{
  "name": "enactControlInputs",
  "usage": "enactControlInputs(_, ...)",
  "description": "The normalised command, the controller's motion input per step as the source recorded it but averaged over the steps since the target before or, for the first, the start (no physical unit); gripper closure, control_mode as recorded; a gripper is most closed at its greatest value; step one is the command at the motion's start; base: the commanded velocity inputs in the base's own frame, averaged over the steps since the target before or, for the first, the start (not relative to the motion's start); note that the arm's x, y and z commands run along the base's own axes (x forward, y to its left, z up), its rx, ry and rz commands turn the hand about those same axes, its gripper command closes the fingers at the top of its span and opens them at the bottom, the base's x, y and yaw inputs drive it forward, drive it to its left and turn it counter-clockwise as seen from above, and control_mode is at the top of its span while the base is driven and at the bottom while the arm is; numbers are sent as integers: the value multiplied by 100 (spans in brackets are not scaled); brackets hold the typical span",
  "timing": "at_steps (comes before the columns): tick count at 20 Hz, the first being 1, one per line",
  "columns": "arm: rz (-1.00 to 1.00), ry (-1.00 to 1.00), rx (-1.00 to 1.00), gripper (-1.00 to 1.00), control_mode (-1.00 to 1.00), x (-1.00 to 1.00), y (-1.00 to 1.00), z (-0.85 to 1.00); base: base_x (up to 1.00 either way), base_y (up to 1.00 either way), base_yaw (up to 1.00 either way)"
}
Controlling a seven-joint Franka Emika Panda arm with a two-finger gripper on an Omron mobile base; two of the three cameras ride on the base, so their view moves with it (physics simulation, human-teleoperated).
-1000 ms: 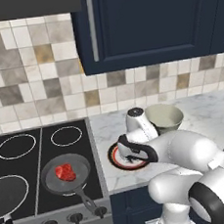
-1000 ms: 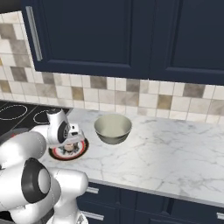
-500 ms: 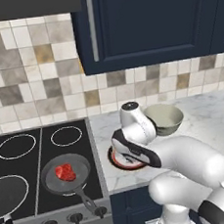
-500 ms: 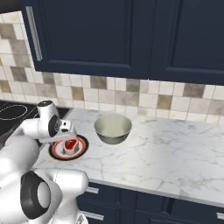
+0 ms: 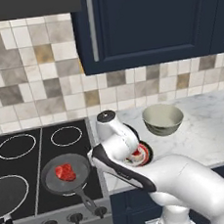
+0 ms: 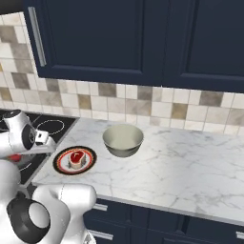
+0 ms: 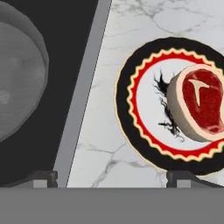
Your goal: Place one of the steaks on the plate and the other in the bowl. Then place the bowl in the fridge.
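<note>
**One steak on the plate, one in the pan, gripper open above the counter**

A small round plate with a black outer rim, a red ring and a white centre sits on the white marble counter, just beside the black stovetop. On it lies a raw red steak with a whitish fat rim, set toward one side of the white centre. The robot's two-finger gripper hangs above the counter with its dark fingertips spread wide apart and nothing between them; one tip is over the stove's edge, the other by the plate's rim. A second raw red steak rests in a dark grey frying pan on the stove. A deep round bowl, cream inside and dull grey-olive outside, stands empty on the counter near the plate, apart from it. Navy cabinets hang above the tiled wall.
</note>
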Motion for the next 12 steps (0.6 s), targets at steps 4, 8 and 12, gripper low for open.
enactControlInputs(4,7,11,-18,-100,-100,0,100,57,0,0,0)
enactControlInputs(8,21,8,-1,-100,-100,34,100,-20,0,0,0)
enactControlInputs(12,19,8,0,-100,-100,16,100,-32,0,0,0)
